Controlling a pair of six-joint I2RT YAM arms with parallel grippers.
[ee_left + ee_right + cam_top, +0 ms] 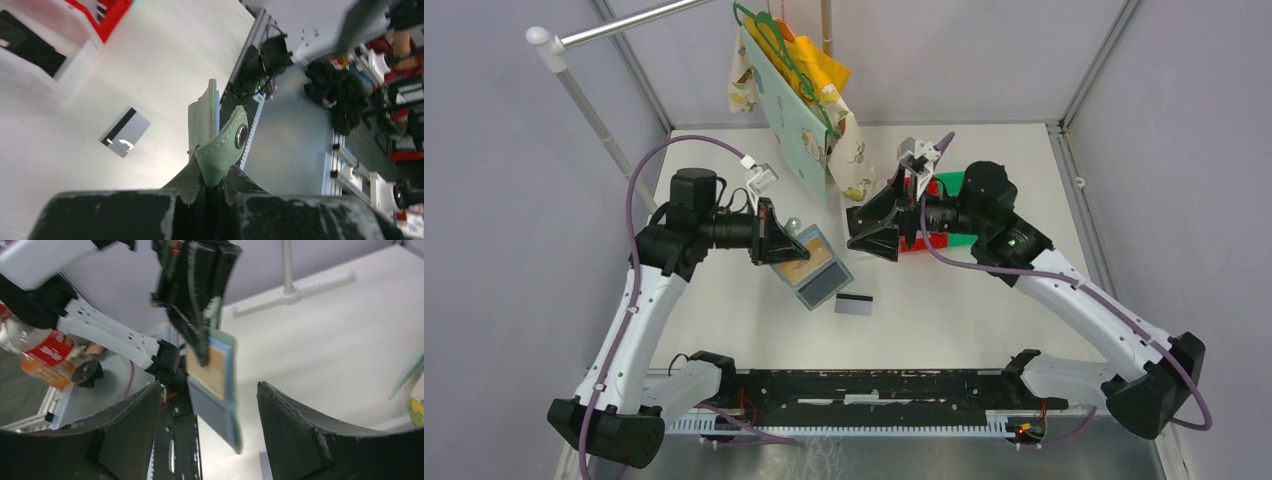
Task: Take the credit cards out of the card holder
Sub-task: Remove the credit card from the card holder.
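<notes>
Top view of a white table (984, 310) with two robot arms reaching in from the near edge.

The left gripper (776, 240) is pressed together on one edge of the card holder (822, 282) and holds it in the air left of centre. The left wrist view shows the fingers pinching the grey-green edge just below the snap tab (226, 150). The holder hangs open, and its long axis runs from the left gripper down toward the near right.

A tan-gold card (809, 262) sits in the upper pocket, next to the left fingers. Whether the grey lower pocket holds anything cannot be told.

A pale card (854, 304) with a dark stripe lies flat on the table, just to the near right of the hanging holder and out of it.

The right gripper (858, 230) is spread wide and empty, and points left at the holder from just beside it. In the right wrist view the holder hangs ahead, framed between the two spread fingers (300, 435). This is the free arm and the one placed to pull the tan-gold card, which lies to its left.

A red bin (921, 243) and a green bin (952, 184) sit behind the right gripper, and their contents are hidden.
</notes>
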